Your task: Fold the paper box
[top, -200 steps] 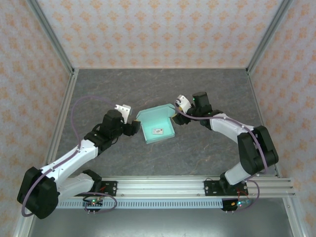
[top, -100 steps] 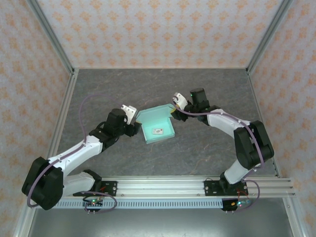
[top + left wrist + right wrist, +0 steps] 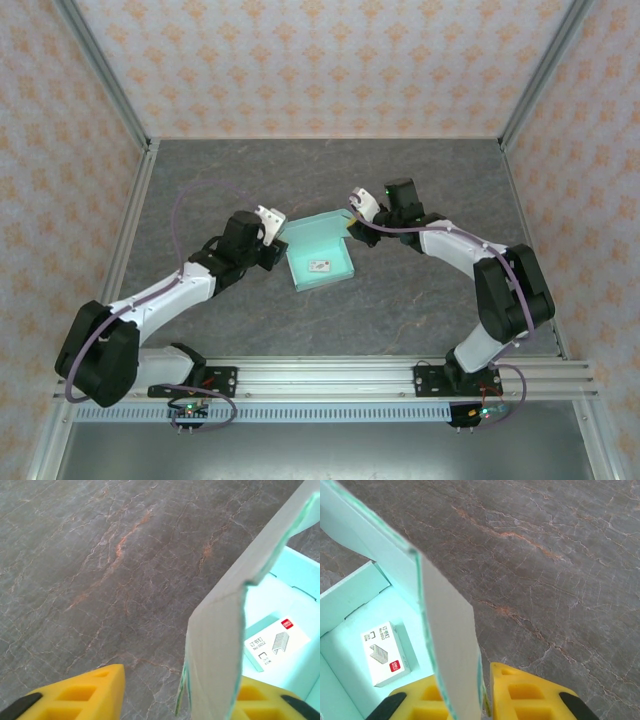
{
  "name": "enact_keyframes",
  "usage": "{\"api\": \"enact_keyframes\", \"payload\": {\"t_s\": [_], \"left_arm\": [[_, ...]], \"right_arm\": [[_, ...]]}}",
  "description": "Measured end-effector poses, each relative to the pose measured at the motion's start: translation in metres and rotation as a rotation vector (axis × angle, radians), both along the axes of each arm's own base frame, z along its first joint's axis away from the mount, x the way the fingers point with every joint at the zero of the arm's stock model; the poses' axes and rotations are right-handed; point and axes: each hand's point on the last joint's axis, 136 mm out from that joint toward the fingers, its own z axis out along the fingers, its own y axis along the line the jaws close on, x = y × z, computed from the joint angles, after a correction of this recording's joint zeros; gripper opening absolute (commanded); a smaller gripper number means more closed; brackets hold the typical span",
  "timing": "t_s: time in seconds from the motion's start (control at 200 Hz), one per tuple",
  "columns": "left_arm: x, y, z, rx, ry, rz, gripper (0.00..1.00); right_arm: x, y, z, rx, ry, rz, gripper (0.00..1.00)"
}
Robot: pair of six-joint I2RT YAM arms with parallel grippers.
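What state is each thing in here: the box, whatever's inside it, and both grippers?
paper box, lying open, side walls raised, not yet closed up.
staple packet, flat inside the paper box, label up.
left gripper, jaws open around one raised wall, with a gap on one side.
right gripper, jaws nearly shut on the opposite raised wall.

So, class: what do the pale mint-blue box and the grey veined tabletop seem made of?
Pale mint-blue paper box: thin matte card, going by its slim edge and creased flaps. Grey veined tabletop: looks like stone, low sheen, though possibly a printed laminate.
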Motion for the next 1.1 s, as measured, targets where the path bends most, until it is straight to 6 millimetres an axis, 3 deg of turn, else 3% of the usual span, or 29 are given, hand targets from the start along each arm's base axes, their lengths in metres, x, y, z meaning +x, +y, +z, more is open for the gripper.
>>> {"api": "enact_keyframes", "payload": {"t_s": [0.335, 0.641, 0.811, 1.096], "left_arm": [[0.0, -0.003, -0.011, -0.003, 0.036, -0.014, 0.28], [0.0, -0.008, -0.006, -0.027, 0.037, -0.034, 0.15], [0.001, -0.01, -0.008, -0.041, 0.047, -0.029, 0.1], [0.004, -0.008, -0.006, -0.096, 0.067, 0.03, 0.0]], "right_arm": [[0.001, 0.0, 0.002, 0.002, 0.001, -0.003, 0.1], [0.0, 0.004, 0.001, -0.002, 0.014, -0.025, 0.05], [0.002, 0.007, 0.002, -0.005, 0.024, -0.072, 0.0], [0.004, 0.015, 0.01, -0.031, -0.008, -0.201, 0.0]]}}
